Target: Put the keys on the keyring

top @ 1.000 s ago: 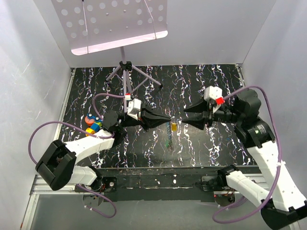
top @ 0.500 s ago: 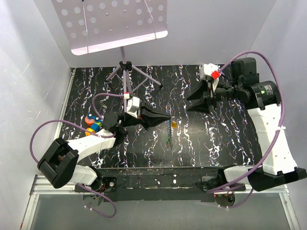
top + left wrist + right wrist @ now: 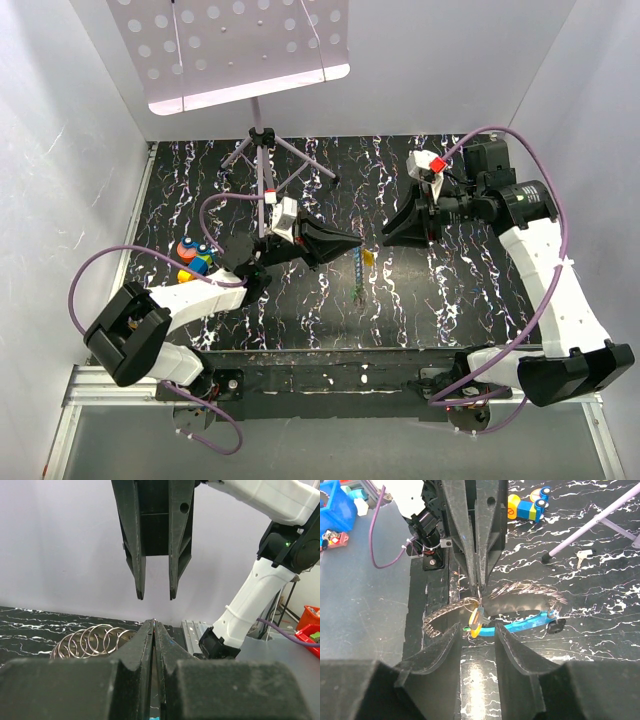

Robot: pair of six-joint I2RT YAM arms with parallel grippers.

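From above, the yellow key (image 3: 367, 257) is a small orange-yellow speck near the middle of the black, white-veined table (image 3: 450, 300). A thin blue strip (image 3: 357, 285) runs from it toward the near edge. It is too small here to tell whether that strip is the blue key or a strap. The left hand (image 3: 350, 241) points its tapered black tip at the key from the left. The right hand (image 3: 388, 233) faces it from the right, just apart. A bright plastic toy (image 3: 192, 257) sits by the left edge.

In the left wrist view, the left hand (image 3: 153, 626) has its two fingers pressed together into one seam. A coil of thin, shiny wire rings (image 3: 92, 640) lies behind them to the left, its lower part cut off by the hand's body. The right hand (image 3: 155, 597) hangs above with its flat black fingers parallel and spread. The key is hidden.

In the right wrist view, the right hand (image 3: 477, 626) shows a wide gap between its fingers. In that gap the yellow key (image 3: 476, 616) hangs on a wire loop, its glossy head edge-on. The left hand (image 3: 479, 585) comes down from above, closed, and seems to pinch that loop at its tip. The rings (image 3: 525, 590) are smeared into a grey blur. The blue strip (image 3: 522, 624) stretches right to a dark end piece.
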